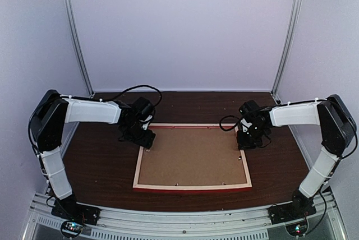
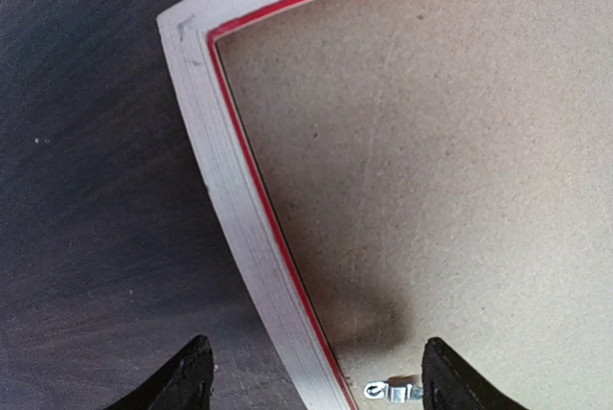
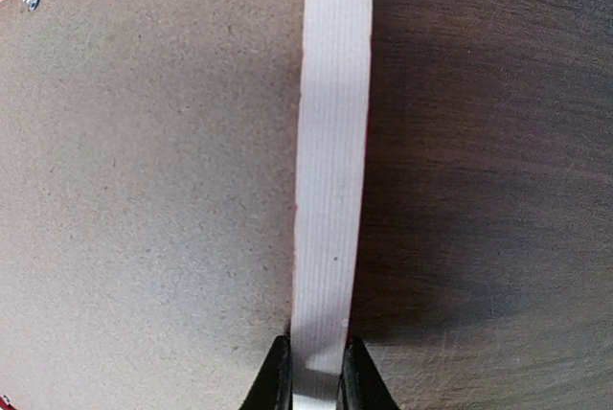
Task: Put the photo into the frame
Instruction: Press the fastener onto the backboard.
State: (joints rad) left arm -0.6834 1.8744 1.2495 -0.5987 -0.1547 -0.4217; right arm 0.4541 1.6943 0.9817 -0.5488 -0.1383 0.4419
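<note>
- Top view: the frame (image 1: 190,186) lies flat with its pale wood back up and its red edge showing along the near side. The brown backing board (image 1: 190,156) fills its opening.
- The photo is not visible in any view. If it is already in, it would be under the board, but that cannot be told from here.
- The left gripper (image 1: 147,139) hangs over the frame's far-left corner. The right gripper (image 1: 245,142) sits on the frame's right rail, close to the far-right corner. One arm at each far corner probably serves to steady or shift the frame on the dark table (image 1: 101,161).
- Left wrist view: the jaws stand wide apart and hold nothing. One finger is outside the frame's left rail over the table, and the other is inside it over the board.
- A small metal tab (image 2: 393,392) sits at the rail's inner edge, just beside the inner finger. The spread jaws may be lined up to take the rail or work that tab.
- Right wrist view: the fingers are drawn in close on either side of the pale right rail, apparently pinching it. This grip probably keeps the frame from sliding.
</note>
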